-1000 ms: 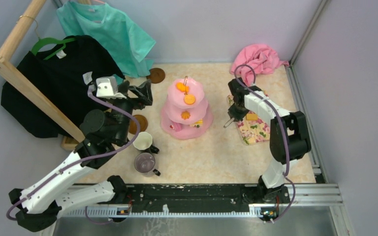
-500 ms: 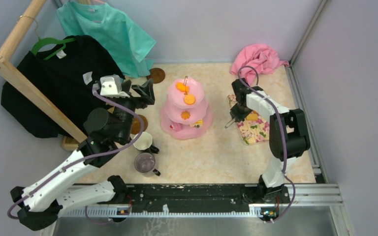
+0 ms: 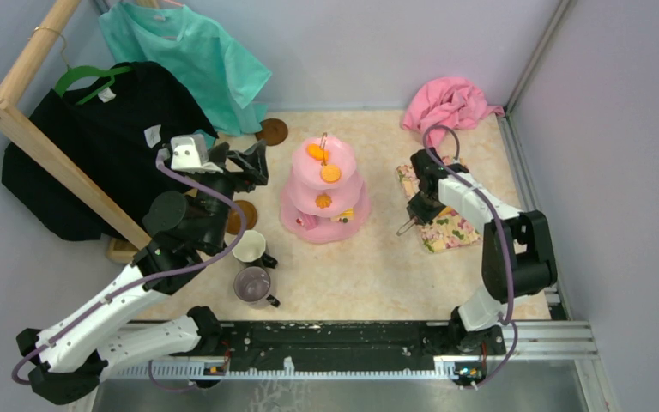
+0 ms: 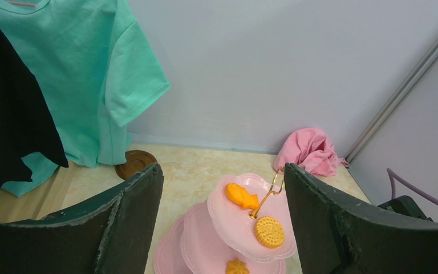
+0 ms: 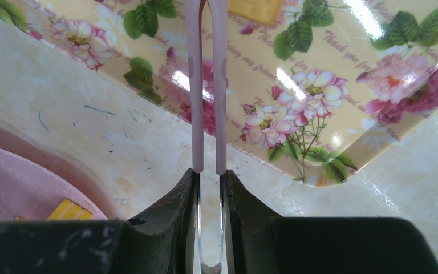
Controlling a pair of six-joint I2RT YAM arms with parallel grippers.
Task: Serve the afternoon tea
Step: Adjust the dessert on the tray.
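The pink three-tier cake stand (image 3: 322, 184) stands mid-table with an orange fish snack (image 4: 240, 196) and a round cookie (image 4: 269, 231) on its top tier beside the gold loop (image 4: 268, 191). My left gripper (image 3: 249, 163) hangs open just left of the stand, nothing between its fingers. A white mug (image 3: 249, 246) and a grey-purple mug (image 3: 252, 284) sit near the left arm. My right gripper (image 3: 416, 210) is shut on pink tongs (image 5: 195, 85), whose prongs reach over the floral mat's (image 5: 331, 85) edge toward a yellow biscuit (image 5: 254, 8).
One brown saucer (image 3: 272, 131) lies at the back; another (image 3: 242, 215) is partly hidden under my left arm. A pink cloth (image 3: 448, 101) is bunched in the back right corner. A wooden rail (image 3: 43, 142) with hanging shirts fills the left side.
My right arm has swung right and slightly nearer, carrying the tongs along the mat's left edge. The left gripper has barely shifted and stays open.
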